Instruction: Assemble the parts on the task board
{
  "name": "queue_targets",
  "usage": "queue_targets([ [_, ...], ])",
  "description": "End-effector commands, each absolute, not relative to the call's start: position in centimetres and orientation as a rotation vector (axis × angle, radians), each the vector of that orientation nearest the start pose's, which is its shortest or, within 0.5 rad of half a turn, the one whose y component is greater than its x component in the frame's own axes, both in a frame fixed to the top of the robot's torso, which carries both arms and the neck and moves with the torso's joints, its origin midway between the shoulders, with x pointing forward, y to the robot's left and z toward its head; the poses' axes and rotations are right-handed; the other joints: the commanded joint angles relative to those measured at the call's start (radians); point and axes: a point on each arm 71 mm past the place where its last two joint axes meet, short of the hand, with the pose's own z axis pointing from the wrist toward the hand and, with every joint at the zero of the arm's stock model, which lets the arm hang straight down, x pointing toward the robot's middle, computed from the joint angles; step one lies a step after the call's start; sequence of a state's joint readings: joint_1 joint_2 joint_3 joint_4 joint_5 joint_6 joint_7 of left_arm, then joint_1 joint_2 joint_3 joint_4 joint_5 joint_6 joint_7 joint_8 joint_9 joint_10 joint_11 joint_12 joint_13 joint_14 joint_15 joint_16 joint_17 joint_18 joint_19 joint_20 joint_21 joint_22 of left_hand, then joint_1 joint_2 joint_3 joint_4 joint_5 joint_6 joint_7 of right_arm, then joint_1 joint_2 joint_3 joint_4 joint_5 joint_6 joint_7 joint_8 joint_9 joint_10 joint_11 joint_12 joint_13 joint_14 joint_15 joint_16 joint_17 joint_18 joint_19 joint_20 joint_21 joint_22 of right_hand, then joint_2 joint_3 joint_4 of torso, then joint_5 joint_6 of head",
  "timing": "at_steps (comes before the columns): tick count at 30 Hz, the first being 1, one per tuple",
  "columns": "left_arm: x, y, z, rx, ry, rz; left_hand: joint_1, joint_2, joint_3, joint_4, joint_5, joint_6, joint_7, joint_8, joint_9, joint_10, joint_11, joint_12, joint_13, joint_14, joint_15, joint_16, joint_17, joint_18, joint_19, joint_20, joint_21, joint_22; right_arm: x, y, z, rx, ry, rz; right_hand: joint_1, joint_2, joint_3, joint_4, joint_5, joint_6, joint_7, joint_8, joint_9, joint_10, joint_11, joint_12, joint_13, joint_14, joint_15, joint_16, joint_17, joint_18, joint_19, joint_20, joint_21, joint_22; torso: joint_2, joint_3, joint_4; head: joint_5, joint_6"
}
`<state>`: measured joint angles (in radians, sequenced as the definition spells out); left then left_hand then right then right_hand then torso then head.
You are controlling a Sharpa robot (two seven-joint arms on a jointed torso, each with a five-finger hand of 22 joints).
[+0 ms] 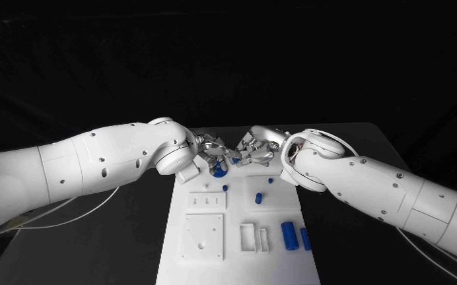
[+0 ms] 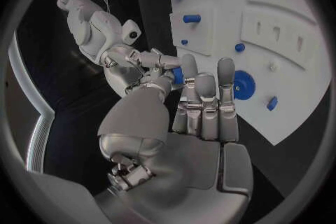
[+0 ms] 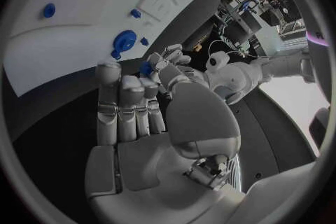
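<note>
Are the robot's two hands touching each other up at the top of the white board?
Cannot tell. In the head view the left hand and right hand meet fingertip to fingertip over the task board, but no view shows contact or a gap plainly.

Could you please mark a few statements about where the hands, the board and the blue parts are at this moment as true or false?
1. Both hands are at the far end of the task board. True: the left hand and right hand meet there.
2. The blue disc lies on the black table. False: it sits on the board.
3. Two blue cylinders lie on the board's near right part. True.
4. The hands are far apart. False: their fingers come close together over a small blue part.
5. The board is black. False: it is white.
</note>
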<state>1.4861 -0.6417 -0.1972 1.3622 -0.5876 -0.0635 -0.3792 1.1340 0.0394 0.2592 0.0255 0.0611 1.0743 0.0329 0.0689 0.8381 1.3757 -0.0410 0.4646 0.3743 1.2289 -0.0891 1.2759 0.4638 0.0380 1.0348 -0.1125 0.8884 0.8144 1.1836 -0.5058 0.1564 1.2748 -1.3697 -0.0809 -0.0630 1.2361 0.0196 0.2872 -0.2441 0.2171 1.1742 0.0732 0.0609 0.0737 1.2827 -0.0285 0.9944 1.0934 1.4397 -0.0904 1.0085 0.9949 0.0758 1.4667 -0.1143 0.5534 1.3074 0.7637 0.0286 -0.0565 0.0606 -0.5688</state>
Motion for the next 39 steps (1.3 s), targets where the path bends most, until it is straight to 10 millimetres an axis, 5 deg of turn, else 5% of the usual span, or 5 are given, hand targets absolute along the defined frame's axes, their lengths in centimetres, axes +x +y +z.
queue_targets([
  [1,53.00,15.21,-14.07,-0.468,2.175,-0.823,0.001,0.002,-0.002,-0.002,-0.006,-0.002,0.000,-0.001,0.002,-0.007,0.003,0.005,0.001,-0.003,0.002,-0.002,0.002,0.008,0.001,0.007,-0.004,0.001,53.13,-8.67,-14.67,-0.144,1.729,0.906,0.004,0.011,0.003,0.003,0.004,0.005,-0.001,0.003,0.004,-0.001,-0.001,-0.002,0.000,0.005,-0.003,-0.003,0.001,-0.001,0.046,0.000,-0.002,0.062,0.000,0.0000,0.0007,-0.001,-0.004],
  [18,52.78,14.96,-14.15,-0.442,2.196,-0.843,0.040,0.034,0.032,-0.052,0.000,0.007,-0.003,0.001,-0.022,-0.009,0.001,0.008,-0.003,-0.004,0.001,0.000,0.005,0.008,0.000,0.007,-0.009,0.012,52.94,-8.21,-15.06,-0.148,1.732,0.906,0.004,0.010,0.004,0.002,0.004,0.005,-0.001,0.003,0.004,-0.001,-0.002,-0.002,0.000,0.006,-0.003,0.000,0.004,0.001,0.047,0.000,0.001,0.063,0.000,0.0014,-0.0023,-0.001,-0.008],
  [29,52.97,15.01,-14.02,-0.477,2.161,-0.851,0.051,0.062,0.107,-0.104,0.006,0.042,-0.010,0.012,0.055,0.014,-0.005,0.008,-0.006,0.003,-0.006,0.015,0.022,0.008,0.005,0.001,-0.001,0.027,52.86,-8.22,-15.21,-0.149,1.737,0.910,-0.001,0.007,-0.001,0.003,0.007,0.001,0.000,0.002,0.003,-0.003,-0.001,-0.005,-0.002,0.005,-0.002,-0.003,0.002,0.002,0.046,0.001,-0.002,0.062,0.000,0.0015,-0.0008,-0.004,-0.010],
  [34,53.17,15.11,-13.87,-0.508,2.128,-0.862,0.047,0.035,0.124,-0.126,0.106,0.075,-0.017,0.009,0.060,0.031,-0.013,0.005,-0.009,0.012,-0.011,0.024,0.031,0.009,0.011,-0.004,0.004,0.033,52.92,-8.28,-15.24,-0.145,1.734,0.910,-0.008,0.001,-0.006,0.007,0.010,-0.025,0.006,0.001,-0.004,-0.012,0.003,-0.018,-0.012,0.002,0.000,-0.011,-0.005,0.004,0.044,0.003,-0.011,0.059,0.000,0.0008,-0.0003,-0.006,-0.009],
  [39,53.30,15.27,-13.79,-0.526,2.109,-0.865,0.034,0.016,0.146,-0.141,0.140,0.102,-0.022,0.002,0.062,0.053,-0.018,-0.008,-0.016,0.020,-0.015,0.027,0.046,0.008,0.015,-0.009,0.008,0.039,53.07,-8.41,-15.27,-0.132,1.728,0.909,-0.033,-0.023,-0.042,0.024,0.052,-0.091,0.023,0.002,-0.008,-0.061,0.012,-0.130,-0.108,-0.013,0.008,-0.056,-0.042,0.012,0.034,0.010,-0.078,0.041,0.000,0.0000,-0.0017,-0.007,-0.009],
])
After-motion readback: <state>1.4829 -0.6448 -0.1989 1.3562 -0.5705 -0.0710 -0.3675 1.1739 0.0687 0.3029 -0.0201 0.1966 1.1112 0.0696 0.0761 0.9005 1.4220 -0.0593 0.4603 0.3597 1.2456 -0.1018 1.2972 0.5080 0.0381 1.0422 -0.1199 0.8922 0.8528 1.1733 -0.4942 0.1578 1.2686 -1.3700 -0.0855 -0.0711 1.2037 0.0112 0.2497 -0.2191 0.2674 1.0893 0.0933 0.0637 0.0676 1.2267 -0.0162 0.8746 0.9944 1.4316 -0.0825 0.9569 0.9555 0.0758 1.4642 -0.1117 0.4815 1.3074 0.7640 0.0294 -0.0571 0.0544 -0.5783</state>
